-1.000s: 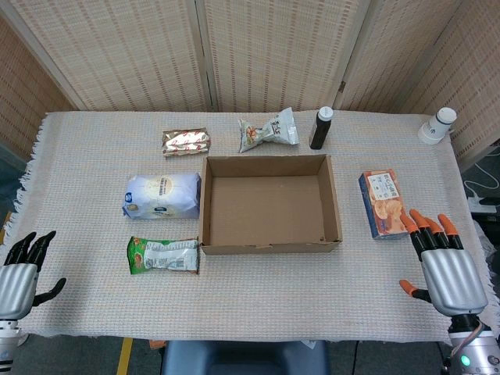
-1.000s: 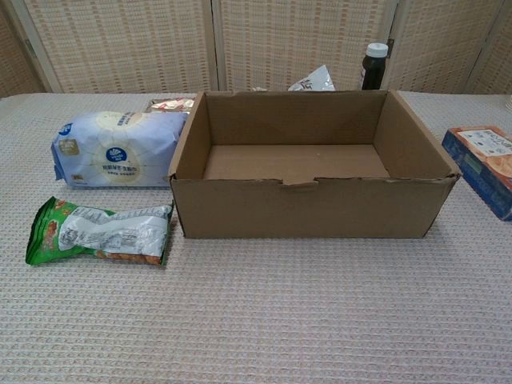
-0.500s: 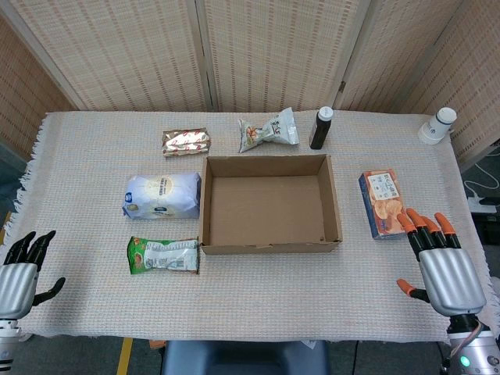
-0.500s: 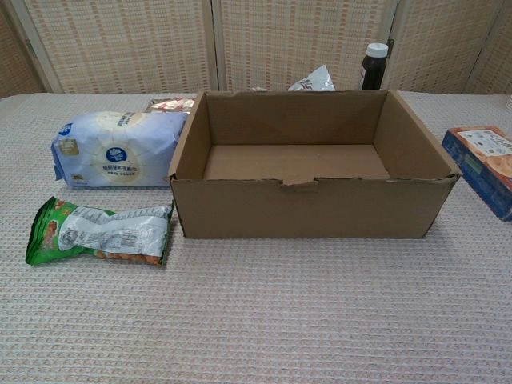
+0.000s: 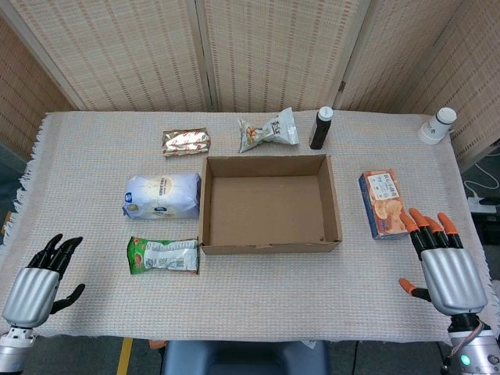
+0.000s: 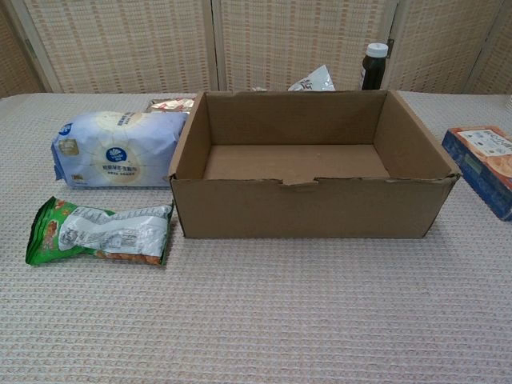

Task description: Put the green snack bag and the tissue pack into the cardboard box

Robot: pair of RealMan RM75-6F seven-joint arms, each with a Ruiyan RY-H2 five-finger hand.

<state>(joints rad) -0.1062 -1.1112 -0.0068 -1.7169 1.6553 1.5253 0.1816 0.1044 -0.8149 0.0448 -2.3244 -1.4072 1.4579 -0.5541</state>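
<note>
The green snack bag (image 5: 163,255) (image 6: 98,232) lies flat just left of the cardboard box's front left corner. Behind it rests the pale blue tissue pack (image 5: 162,196) (image 6: 116,149), beside the box's left wall. The cardboard box (image 5: 269,245) (image 6: 308,210) stands open-topped at the table's middle with nothing inside. My left hand (image 5: 39,280) hovers at the near left corner, fingers apart, holding nothing, well left of the snack bag. My right hand (image 5: 442,266) sits at the near right edge, fingers spread and empty. Neither hand shows in the chest view.
A blue cracker box (image 5: 381,204) (image 6: 485,165) lies right of the cardboard box, just ahead of my right hand. Behind the box are a silver-red packet (image 5: 186,141), a white snack bag (image 5: 269,130), a dark bottle (image 5: 320,128) and a white container (image 5: 437,125) far right.
My left hand has moved to the right, onto the table's near left corner. The right hand has barely shifted. The objects lie as before.
</note>
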